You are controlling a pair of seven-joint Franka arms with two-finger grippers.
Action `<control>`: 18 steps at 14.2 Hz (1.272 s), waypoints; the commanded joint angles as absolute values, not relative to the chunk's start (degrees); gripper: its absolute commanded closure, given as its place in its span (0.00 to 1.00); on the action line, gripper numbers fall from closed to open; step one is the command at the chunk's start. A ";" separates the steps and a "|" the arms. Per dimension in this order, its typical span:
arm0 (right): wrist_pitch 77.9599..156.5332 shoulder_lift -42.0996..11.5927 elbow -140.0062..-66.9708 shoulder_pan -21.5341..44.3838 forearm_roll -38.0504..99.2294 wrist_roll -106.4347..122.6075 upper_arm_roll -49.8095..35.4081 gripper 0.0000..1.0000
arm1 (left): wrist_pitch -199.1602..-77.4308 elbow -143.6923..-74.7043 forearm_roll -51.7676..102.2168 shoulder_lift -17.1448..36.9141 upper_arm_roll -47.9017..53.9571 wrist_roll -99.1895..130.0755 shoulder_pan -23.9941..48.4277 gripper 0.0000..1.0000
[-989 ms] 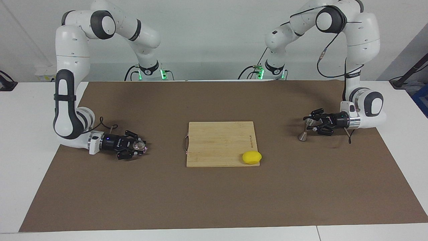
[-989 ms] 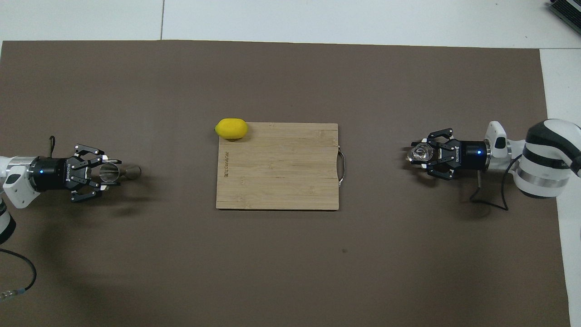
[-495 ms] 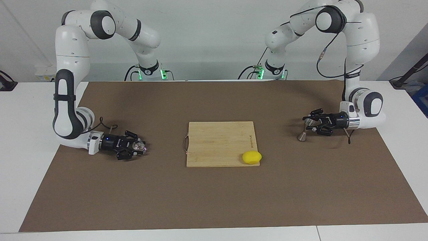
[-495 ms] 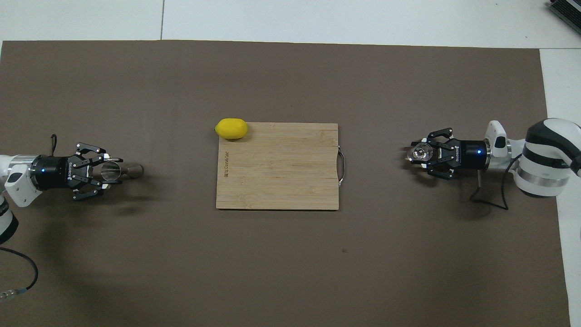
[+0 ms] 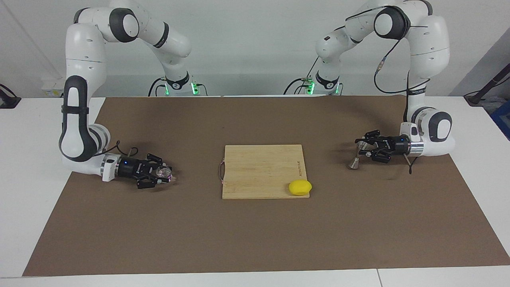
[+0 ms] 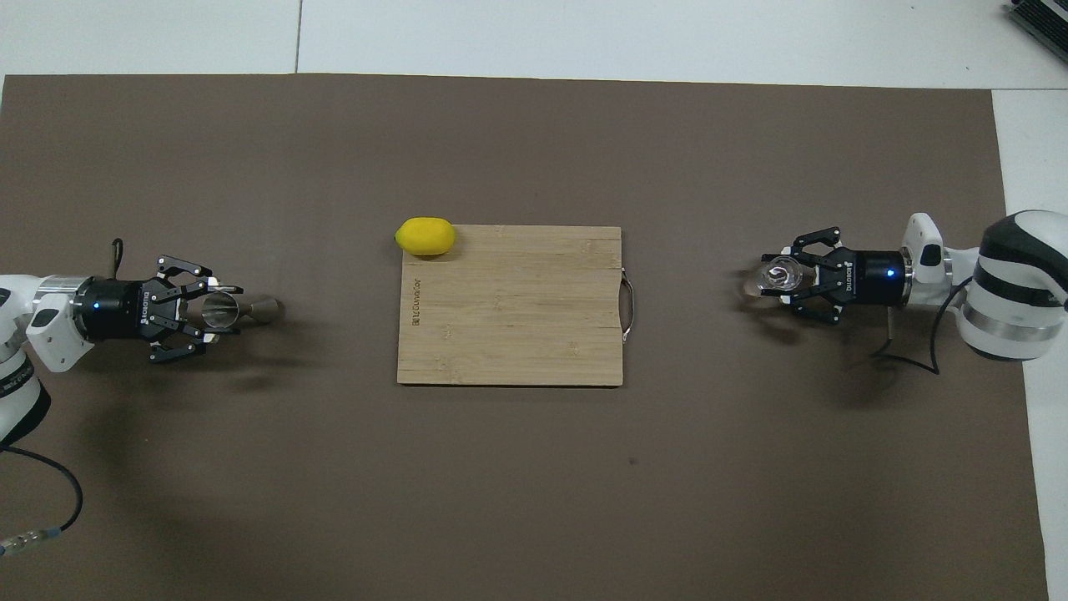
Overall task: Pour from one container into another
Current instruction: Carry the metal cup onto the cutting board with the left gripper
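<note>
My left gripper (image 5: pixel 364 146) is shut on the upper cone of the small steel jigger (image 5: pixel 354 158), which stands upright, low over the brown mat toward the left arm's end of the table. From overhead the jigger (image 6: pixel 242 310) shows its open mouth between the left gripper's (image 6: pixel 219 309) fingertips. At the right arm's end, my right gripper (image 5: pixel 164 173) is shut on the clear glass cup (image 5: pixel 163 172), also low over the mat. In the overhead view the cup (image 6: pixel 780 275) sits at the right gripper's (image 6: pixel 786 276) tips.
A bamboo cutting board (image 5: pixel 259 169) lies in the middle of the mat (image 5: pixel 255 239), its wire handle toward the right arm's end. A yellow lemon (image 5: pixel 300 187) rests on the board's corner farthest from the robots, toward the left arm's end.
The left gripper has carried the jigger a short way toward the cutting board. The right gripper with the cup has shifted only slightly. Both grips are unchanged.
</note>
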State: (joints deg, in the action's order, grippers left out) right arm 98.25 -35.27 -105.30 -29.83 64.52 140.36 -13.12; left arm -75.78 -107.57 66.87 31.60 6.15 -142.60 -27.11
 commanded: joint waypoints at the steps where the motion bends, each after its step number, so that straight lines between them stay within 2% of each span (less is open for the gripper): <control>1: 99.05 -33.40 -107.05 -30.32 63.63 138.52 -13.71 1.00 | -75.32 -108.63 68.99 29.62 5.54 -141.24 -24.96 0.68; 7: 98.53 -31.46 -108.72 -30.24 63.63 137.11 -13.80 1.00 | -76.02 -112.23 71.27 24.62 5.54 -138.08 -21.89 0.68; 15: 97.21 -28.92 -109.95 -30.76 63.63 136.49 -13.80 1.00 | -82.34 -118.90 79.97 20.22 5.54 -138.16 -12.84 0.68; 18: 96.59 -27.78 -110.30 -31.38 63.63 136.49 -13.89 1.00 | -86.64 -122.59 84.01 16.98 5.54 -138.08 -8.89 0.67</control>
